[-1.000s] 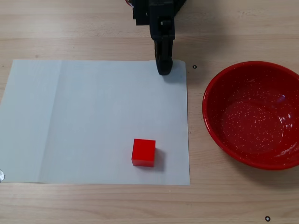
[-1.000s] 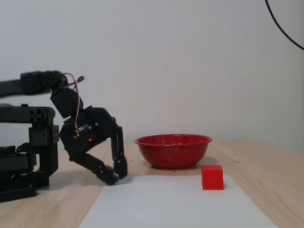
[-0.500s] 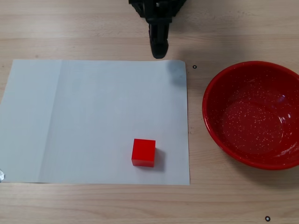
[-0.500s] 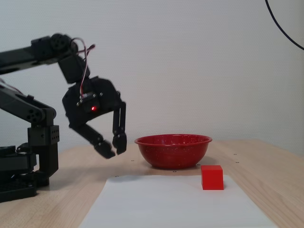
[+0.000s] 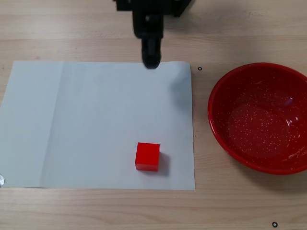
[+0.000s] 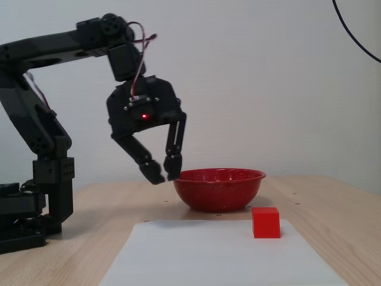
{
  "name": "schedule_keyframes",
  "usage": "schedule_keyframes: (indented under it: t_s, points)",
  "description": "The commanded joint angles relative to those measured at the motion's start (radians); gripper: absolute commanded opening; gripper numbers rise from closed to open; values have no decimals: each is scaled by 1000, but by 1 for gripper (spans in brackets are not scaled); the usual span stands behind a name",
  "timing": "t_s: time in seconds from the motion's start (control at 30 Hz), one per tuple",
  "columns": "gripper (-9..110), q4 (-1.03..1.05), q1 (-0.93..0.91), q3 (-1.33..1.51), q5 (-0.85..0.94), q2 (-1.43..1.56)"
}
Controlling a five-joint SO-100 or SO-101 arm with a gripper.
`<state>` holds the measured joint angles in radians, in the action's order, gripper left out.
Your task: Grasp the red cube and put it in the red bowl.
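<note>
The red cube (image 5: pixel 147 156) sits on a white paper sheet (image 5: pixel 72 124), toward its near right part in the view from above, well apart from the gripper (image 6: pixel 164 174). The gripper hangs raised over the sheet's far edge, its fingertips a narrow gap apart and empty. The red bowl (image 5: pixel 261 117) rests on the wooden table (image 5: pixel 96 211), right of the sheet.
</note>
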<state>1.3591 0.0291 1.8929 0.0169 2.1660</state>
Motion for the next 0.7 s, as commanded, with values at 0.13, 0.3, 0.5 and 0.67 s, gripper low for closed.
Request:
schedule_keyframes:
  t_s: [0.13,0.3,0.5,0.67]
  points:
    - [0,46,14,-291,-5,-156]
    - [1,112,15,-483,35,-322]
    - [3,179,11,-716,74,-508]
    - [5,218,5,-887,87,-643]
